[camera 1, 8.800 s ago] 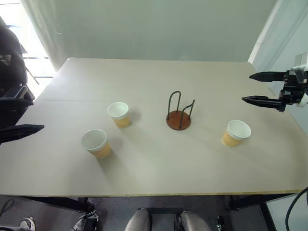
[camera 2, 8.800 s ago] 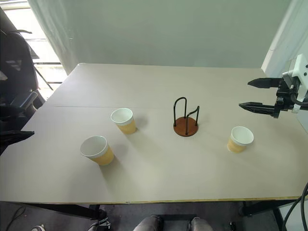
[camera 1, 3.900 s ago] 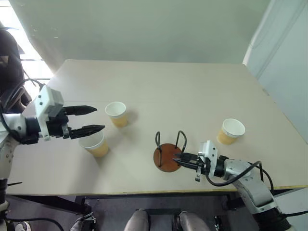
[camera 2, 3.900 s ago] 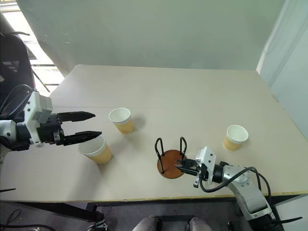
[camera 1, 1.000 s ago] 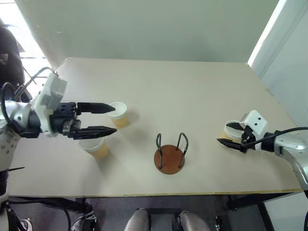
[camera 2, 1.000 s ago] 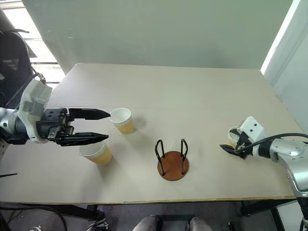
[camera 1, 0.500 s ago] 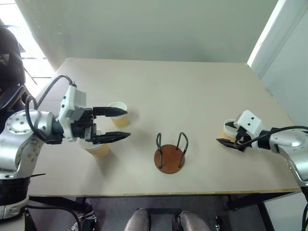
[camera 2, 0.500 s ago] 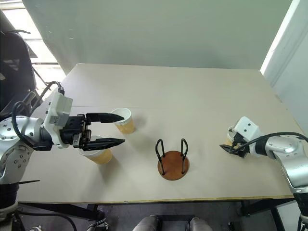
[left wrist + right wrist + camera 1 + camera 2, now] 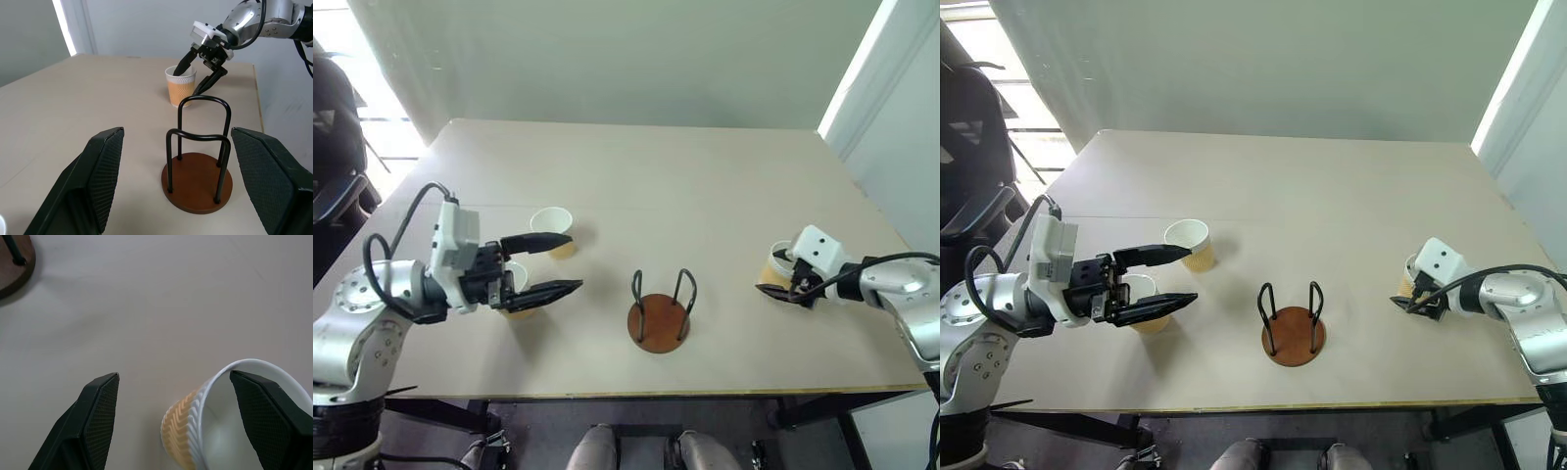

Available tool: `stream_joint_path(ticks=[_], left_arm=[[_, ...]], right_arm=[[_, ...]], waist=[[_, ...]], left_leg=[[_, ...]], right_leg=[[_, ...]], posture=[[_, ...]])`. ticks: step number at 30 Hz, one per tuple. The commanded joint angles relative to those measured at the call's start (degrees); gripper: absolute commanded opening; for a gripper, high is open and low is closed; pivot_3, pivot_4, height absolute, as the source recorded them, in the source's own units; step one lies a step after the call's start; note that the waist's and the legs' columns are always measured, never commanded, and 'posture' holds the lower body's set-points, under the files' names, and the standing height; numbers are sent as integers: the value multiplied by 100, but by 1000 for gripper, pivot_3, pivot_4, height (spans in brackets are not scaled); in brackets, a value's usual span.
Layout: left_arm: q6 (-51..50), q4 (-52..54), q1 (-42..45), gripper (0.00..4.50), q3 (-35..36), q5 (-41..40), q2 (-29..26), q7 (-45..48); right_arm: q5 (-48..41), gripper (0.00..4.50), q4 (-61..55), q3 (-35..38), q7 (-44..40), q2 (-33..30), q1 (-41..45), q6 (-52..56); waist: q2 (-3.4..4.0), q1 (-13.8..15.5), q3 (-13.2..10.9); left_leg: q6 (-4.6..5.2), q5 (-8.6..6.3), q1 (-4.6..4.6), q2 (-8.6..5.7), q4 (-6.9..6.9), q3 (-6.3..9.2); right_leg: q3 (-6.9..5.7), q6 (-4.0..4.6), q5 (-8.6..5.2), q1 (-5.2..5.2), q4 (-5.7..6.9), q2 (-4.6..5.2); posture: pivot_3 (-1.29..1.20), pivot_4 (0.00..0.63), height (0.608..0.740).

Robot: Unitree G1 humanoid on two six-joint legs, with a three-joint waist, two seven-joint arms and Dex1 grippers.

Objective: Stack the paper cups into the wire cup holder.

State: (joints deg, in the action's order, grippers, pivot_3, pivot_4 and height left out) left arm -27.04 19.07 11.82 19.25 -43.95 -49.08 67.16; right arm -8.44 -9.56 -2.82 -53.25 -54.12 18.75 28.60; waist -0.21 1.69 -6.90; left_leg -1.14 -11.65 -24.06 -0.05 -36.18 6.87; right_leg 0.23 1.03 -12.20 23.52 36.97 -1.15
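— Where's the reddish-brown disc holder with dark wire loops (image 9: 658, 318)?
— Nearest me, empty, mid-table. My left claw (image 9: 558, 264) gapes beside two yellow-orange paper cups (image 9: 1144, 300), gripping nothing.
— Your right claw (image 9: 199, 72)?
— Spread astride the third cup's (image 9: 180, 86) wall, unclenched.

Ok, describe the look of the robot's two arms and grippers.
Both arms are rounded silver-grey metal with loose black cables. Each wrist carries a white boxy block. The left gripper and right gripper each have two long, tapering black fingers with finely cross-hatched inner pads.
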Motion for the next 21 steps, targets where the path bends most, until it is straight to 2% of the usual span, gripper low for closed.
stream_joint_path(ticks=[1, 8, 10, 21], left_arm=[[49, 175, -16, 3764, 130, -69, -87, 3], [76, 94, 40, 3764, 115, -23, -145, -1], [77, 101, 34, 3764, 117, -22, -146, -8], [80, 155, -7, 3764, 129, -2, -130, -101]], right_arm=[[166, 3736, -179, -67, -100, -128, 134, -117], [729, 3736, 87, -472, -178, -263, 129, -600], [818, 3366, 175, -511, -168, -246, 210, -659], [1593, 3366, 1220, -1083, -397, -161, 840, -1647]], waist=[[0, -1, 0], [0, -1, 0], [0, -2, 0], [0, -9, 0]], left_leg=[[0, 0, 1, 0, 0, 0], [-1, 1, 0, 0, 0, 0], [-1, 0, 0, 0, 0, 0], [-1, -2, 1, 1, 1, 1]], right_leg=[[0, 0, 0, 0, 0, 0], [0, 1, -1, 0, -2, 0], [0, 1, -1, 0, -1, 0], [0, 3, 1, 1, -1, 0]], posture=[[0, 150, 740], [0, 150, 740], [0, 150, 740], [0, 150, 740]])
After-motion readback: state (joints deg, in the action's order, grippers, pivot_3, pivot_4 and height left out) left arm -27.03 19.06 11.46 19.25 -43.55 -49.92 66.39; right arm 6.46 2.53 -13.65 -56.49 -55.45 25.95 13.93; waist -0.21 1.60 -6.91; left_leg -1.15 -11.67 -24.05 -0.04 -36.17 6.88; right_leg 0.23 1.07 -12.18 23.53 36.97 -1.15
